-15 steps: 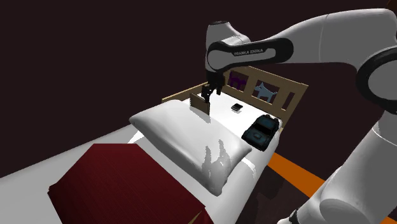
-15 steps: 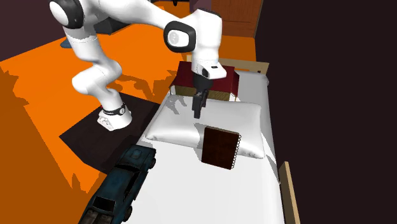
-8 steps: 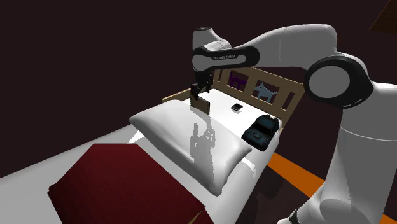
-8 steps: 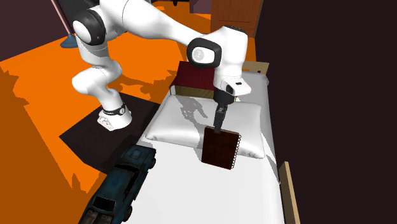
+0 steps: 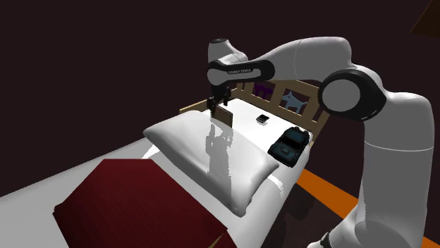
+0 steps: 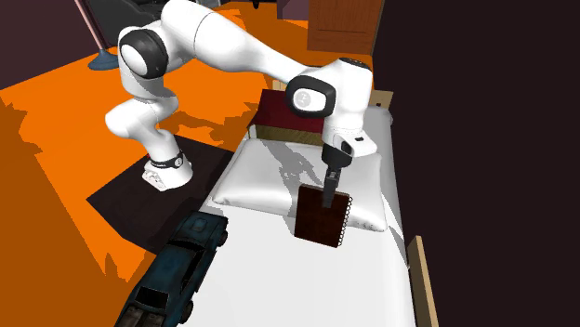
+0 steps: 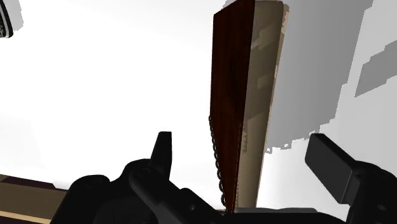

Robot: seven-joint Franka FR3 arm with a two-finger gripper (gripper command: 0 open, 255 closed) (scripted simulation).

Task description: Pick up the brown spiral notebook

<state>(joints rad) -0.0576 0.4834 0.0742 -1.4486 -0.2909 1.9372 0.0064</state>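
The brown spiral notebook (image 6: pixel 321 215) stands on edge on the white bed, leaning against the pillow (image 6: pixel 279 176); its wire spiral runs down one side. It stands behind the pillow (image 5: pixel 204 151) in the shoulder view, as the notebook (image 5: pixel 224 115). My black gripper (image 6: pixel 327 192) hangs right at the notebook's top edge, also seen as the gripper (image 5: pixel 215 108). From the wrist, the notebook (image 7: pixel 232 95) appears edge-on between the two fingers of my gripper (image 7: pixel 245 165). The fingers stand apart on either side of it and do not touch it.
A dark teal toy car (image 5: pixel 289 143) lies on the bed near the wooden headboard (image 5: pixel 303 95), also seen as the car (image 6: pixel 177 269). A small black object (image 5: pixel 263 119) sits on the sheet. A large, stiff dark red object lies on the bed beyond the pillow. The floor (image 6: pixel 56 149) is orange.
The arm has swung the gripper to the second exterior view's right and down, from above the pillow to the notebook's top edge. The notebook has not moved.
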